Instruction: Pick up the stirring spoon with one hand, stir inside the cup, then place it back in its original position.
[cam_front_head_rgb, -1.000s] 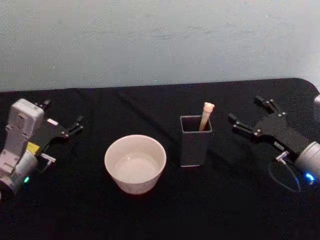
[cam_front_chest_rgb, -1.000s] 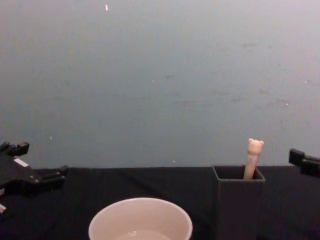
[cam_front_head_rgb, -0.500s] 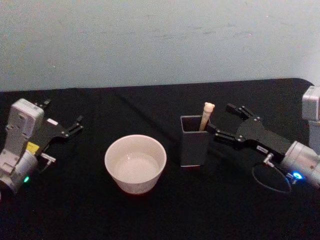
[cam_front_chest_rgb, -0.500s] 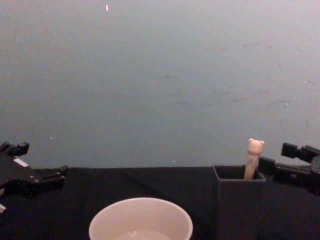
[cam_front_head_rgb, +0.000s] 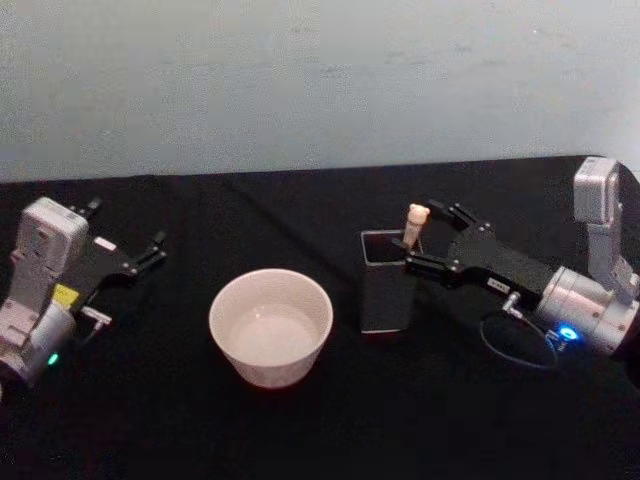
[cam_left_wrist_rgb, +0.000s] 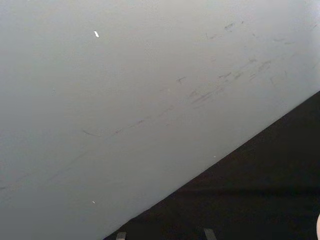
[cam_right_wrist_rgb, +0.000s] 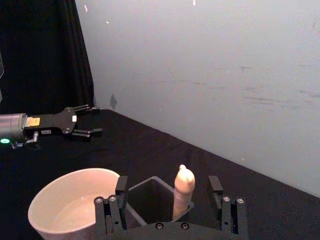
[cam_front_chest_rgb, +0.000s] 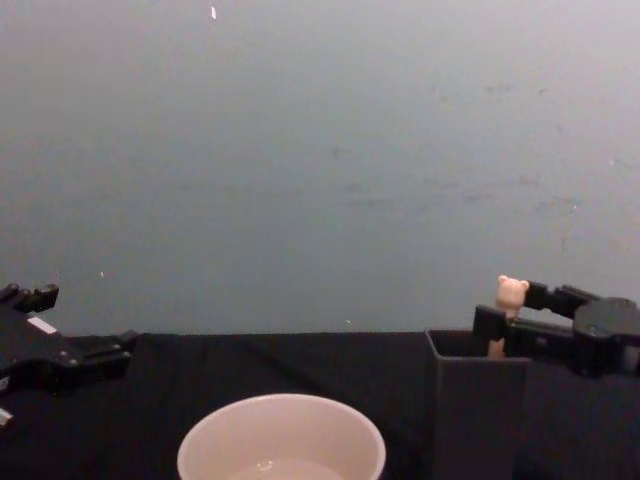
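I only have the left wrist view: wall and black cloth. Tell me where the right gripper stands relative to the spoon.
Observer: The right gripper is at the top of the dark grey holder, with the handle of the stirring spoon between its fingers.
Operator: Say whether it is shut on the handle.
Observer: No. It is open, with a gap on each side of the handle in the right wrist view.
Operator: Place the cup for me.
Observer: The cup stands on the table to the holder's left, apart from it, between the holder and the left gripper, which sits open near the table's left edge.
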